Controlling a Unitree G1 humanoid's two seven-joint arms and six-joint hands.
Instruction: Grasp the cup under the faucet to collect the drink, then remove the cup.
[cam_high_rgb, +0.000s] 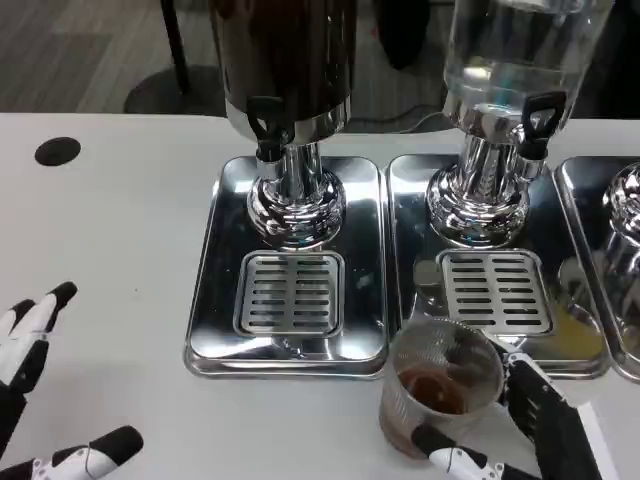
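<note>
A clear plastic cup (440, 385) with brown drink in its bottom is held just in front of the right drip tray (495, 290). My right hand (520, 430) holds it from the near right side, fingers wrapped around its lower wall. The dark-drink dispenser (285, 60) has its black faucet (265, 125) above the left drip grille (290, 292). The clear-drink dispenser (520, 50) has its faucet (535, 120) above the right grille. My left hand (45, 390) is at the lower left over the table, fingers spread and holding nothing.
Two shiny steel trays (220, 300) sit side by side; a third dispenser base (625, 215) shows at the right edge. A black round hole (57, 151) is in the table at the far left. Bare white tabletop lies left of the trays.
</note>
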